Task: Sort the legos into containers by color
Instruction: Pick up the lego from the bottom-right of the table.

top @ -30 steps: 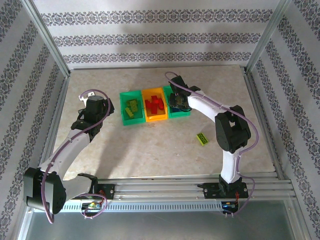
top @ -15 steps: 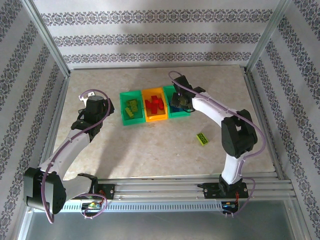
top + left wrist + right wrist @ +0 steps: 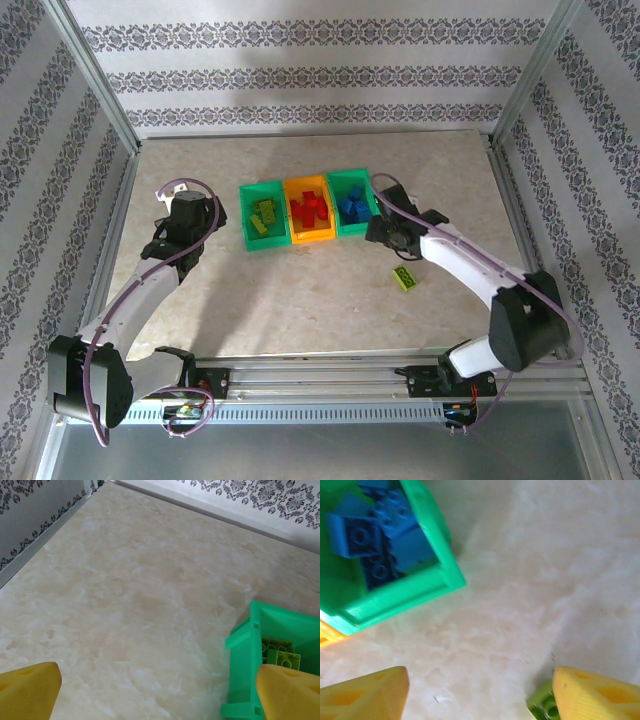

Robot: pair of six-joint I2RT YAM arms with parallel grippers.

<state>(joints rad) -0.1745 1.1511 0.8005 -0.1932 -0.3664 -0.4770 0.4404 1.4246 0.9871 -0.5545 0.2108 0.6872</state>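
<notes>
Lining the pale marbled tabletop (image 3: 300, 290), damask-patterned walls (image 3: 300, 75) and aluminium rails (image 3: 320, 375).

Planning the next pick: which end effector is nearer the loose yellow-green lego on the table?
Right. The right end effector hovers just beside the yellow-green lego; the left end effector is far off, beyond the containers.

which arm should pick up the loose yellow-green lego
Right. The right gripper hangs open just beside the yellow-green lego; the left gripper sits across the bins from it.
</notes>
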